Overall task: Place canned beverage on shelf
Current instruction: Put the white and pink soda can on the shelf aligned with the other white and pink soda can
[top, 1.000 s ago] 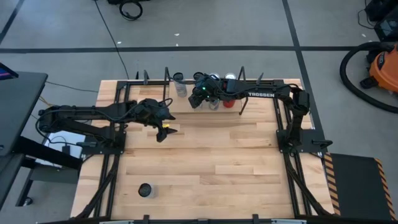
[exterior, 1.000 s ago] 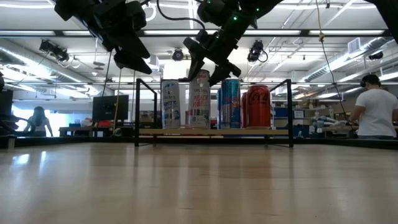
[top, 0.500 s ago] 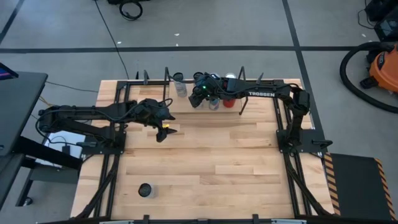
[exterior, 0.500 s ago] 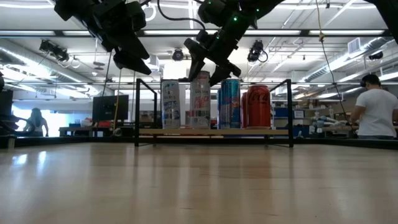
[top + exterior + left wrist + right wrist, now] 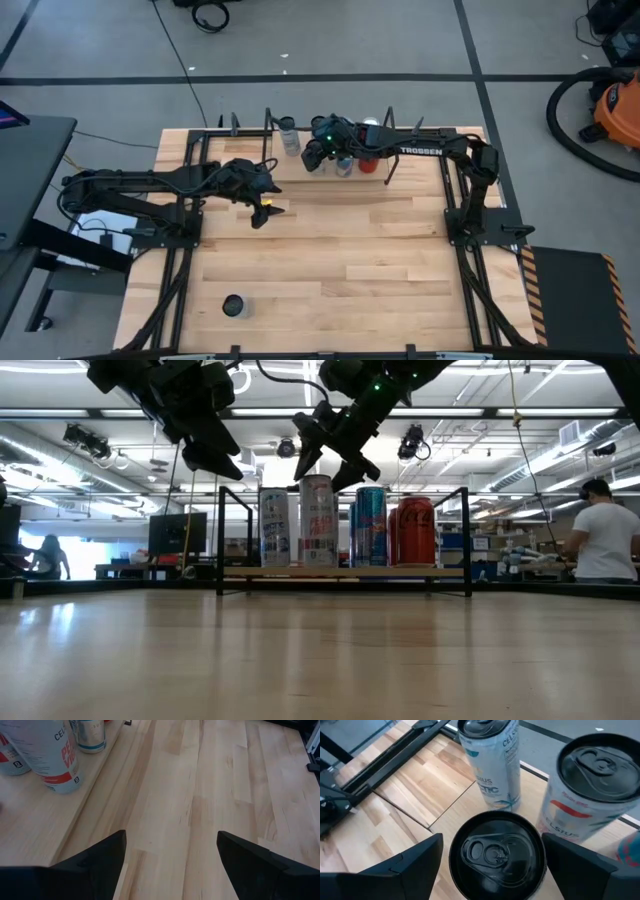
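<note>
High view: the right gripper (image 5: 318, 152) hangs over the shelf (image 5: 400, 165) at the table's far edge, arm stretched along the back. The left gripper (image 5: 262, 203) waits over bare tabletop nearer the middle, arm reaching in from the left. A lone can (image 5: 233, 305) stands near the front edge, well apart from both.

Low view: four cans stand in a row on the shelf (image 5: 345, 572) between the black wire frames. The pink-and-white can (image 5: 317, 520) stands upright on the board, and the right gripper (image 5: 327, 452) sits just above its top, fingers spread and clear of the sides. My reading: the can is set down and let go.

Left wrist view: dark fingers (image 5: 95, 857) spread wide, nothing between them; the shelf board's edge and can bases lie ahead.

Right wrist view: fingers (image 5: 407, 857) parted either side of a dark can lid (image 5: 496, 851), looking straight down on it. A white Celsius can (image 5: 491, 762) stands beside, another Celsius can (image 5: 590, 790) close by.
</note>
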Available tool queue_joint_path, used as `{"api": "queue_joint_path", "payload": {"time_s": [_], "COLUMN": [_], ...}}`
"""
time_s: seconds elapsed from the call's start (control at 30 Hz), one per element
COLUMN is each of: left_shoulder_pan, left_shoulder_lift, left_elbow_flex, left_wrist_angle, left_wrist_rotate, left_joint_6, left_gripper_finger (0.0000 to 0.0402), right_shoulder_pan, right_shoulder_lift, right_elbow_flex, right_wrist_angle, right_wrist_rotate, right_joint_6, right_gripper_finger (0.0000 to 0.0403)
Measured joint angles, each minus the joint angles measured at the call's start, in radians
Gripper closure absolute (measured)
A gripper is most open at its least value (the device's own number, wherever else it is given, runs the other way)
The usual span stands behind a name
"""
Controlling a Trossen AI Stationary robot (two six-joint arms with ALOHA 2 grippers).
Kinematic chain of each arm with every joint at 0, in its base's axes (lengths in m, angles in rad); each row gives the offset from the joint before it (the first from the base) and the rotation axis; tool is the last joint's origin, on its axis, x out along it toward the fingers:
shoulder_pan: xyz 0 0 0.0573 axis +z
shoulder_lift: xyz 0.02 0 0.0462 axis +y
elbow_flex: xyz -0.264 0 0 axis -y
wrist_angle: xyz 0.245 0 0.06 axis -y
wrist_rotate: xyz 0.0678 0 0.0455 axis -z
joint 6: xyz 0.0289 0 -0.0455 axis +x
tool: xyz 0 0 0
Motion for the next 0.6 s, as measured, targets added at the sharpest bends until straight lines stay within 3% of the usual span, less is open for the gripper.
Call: {"api": "queue_joint_path", "payload": {"time_s": [0.37, 0.6], "left_shoulder_pan": [0.000, 0.000], "left_shoulder_lift": [0.000, 0.000], "left_elbow_flex": [0.000, 0.000], "left_wrist_angle": [-0.005, -0.004], "left_wrist_rotate": [0.000, 0.000], "left_joint_6": [0.013, 0.024], "left_gripper_finger": [0.0088, 0.0088], "right_shoulder_pan": [-0.024, -0.029], "right_shoulder_lift": [0.000, -0.018], "right_elbow_flex": [0.000, -0.002], "right_wrist_angle": [-0.020, -0.058], "right_wrist_rotate": [-0.083, -0.050], "right_joint_6": [-0.017, 0.004], "right_gripper_finger": [0.0057, 0.0057]}}
